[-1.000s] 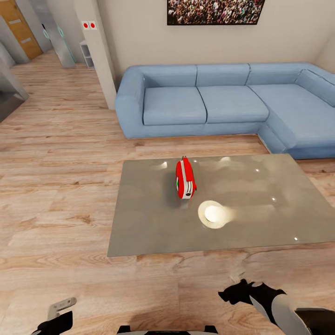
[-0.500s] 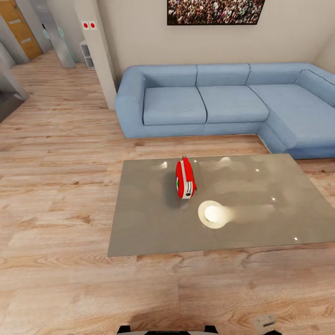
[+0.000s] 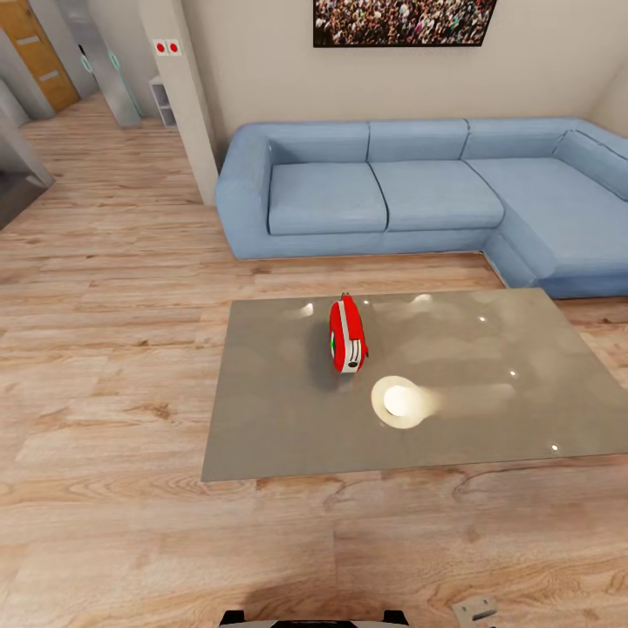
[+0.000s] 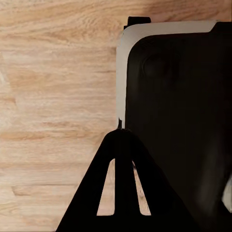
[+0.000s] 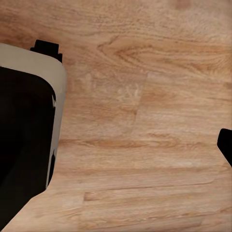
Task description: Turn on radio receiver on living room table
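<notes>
The radio receiver stands on edge at centre frame on the table, well apart from the robot, so a hasty reach could topple it; neither gripper's opening can be told.

I see a bright red radio receiver with a white edge band and a touch of green on its side, standing on the glossy grey table, whose top carries a pale cream round reflection and small white glints. Around it I have a light wood plank floor with brown grain, a soft blue sofa against a beige wall, and a framed picture speckled with a many-coloured crowd. Through my wrist cameras I see the same tan planks beside a black robot base trimmed in light grey, and the left gripper is plain black.
</notes>
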Robot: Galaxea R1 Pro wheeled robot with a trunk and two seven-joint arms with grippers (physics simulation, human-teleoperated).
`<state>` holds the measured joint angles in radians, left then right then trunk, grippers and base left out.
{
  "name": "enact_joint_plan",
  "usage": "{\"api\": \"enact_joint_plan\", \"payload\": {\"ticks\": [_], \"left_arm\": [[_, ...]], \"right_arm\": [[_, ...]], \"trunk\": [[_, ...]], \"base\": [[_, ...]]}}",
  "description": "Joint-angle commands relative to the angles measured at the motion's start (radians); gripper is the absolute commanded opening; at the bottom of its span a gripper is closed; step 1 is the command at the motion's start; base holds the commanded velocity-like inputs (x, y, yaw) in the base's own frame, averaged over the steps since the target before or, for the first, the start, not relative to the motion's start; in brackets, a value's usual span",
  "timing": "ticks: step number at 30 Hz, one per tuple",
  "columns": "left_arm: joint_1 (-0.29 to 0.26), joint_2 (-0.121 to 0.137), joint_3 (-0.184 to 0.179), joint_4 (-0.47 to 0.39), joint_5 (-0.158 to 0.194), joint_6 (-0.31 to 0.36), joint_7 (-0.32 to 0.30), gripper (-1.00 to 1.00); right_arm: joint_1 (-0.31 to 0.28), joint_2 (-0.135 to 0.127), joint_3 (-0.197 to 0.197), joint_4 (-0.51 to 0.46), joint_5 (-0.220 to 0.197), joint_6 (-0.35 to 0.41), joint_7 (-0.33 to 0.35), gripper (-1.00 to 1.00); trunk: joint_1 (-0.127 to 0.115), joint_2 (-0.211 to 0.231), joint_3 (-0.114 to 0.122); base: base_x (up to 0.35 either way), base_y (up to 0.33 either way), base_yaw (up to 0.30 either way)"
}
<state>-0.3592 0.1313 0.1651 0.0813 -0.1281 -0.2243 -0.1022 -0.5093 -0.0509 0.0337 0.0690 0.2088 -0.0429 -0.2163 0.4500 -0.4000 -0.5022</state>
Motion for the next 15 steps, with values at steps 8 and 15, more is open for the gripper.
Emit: {"api": "enact_joint_plan", "payload": {"ticks": [8, 15], "left_arm": [[0.000, -0.169, 0.001, 0.000, 0.001, 0.000, -0.002, -1.00], [0.000, -0.222, 0.001, 0.000, 0.001, 0.000, -0.001, -1.00]], "right_arm": [[0.000, 0.000, 0.000, 0.000, 0.000, 0.000, 0.000, 1.00], [0.000, 0.000, 0.000, 0.000, 0.000, 0.000, 0.000, 1.00]], "trunk": [[0.000, 0.000, 0.000], [0.000, 0.000, 0.000]], "base": [[0.000, 0.000, 0.000], [0.000, 0.000, 0.000]]}}
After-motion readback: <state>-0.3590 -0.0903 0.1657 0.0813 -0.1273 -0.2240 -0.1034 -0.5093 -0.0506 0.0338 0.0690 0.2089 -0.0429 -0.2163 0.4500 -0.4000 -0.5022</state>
